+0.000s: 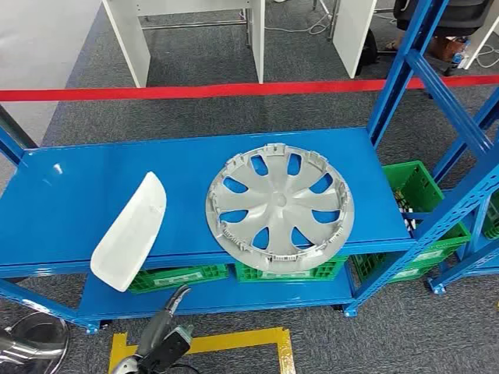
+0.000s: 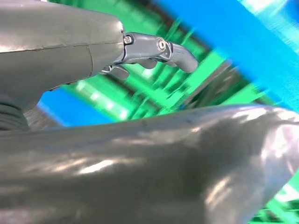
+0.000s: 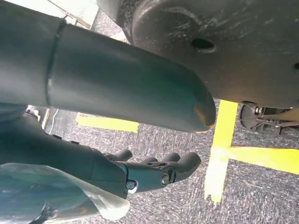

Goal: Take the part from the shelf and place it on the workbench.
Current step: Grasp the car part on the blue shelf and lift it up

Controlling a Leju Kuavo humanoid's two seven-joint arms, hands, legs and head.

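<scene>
Green crates (image 1: 176, 276) on lower shelf level; red tape line (image 1: 235, 90) and yellow tape (image 1: 247, 341) on grey carpet; white desk legs (image 1: 126, 39) beyond

Shelf uprights (image 1: 406, 70) beside hubcap (image 1: 279, 206)

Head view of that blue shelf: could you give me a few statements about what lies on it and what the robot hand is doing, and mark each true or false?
1. The silver wheel cover lies flat on the blue shelf. True.
2. A white curved part lies left of the wheel cover. True.
3. The left robot hand grips the white part. False: it is below the shelf edge, holding nothing.
4. The crates under the shelf are red. False: the green crates are green.
5. The right robot hand holds the wheel cover. False: it hangs over grey carpet, holding nothing.
</scene>
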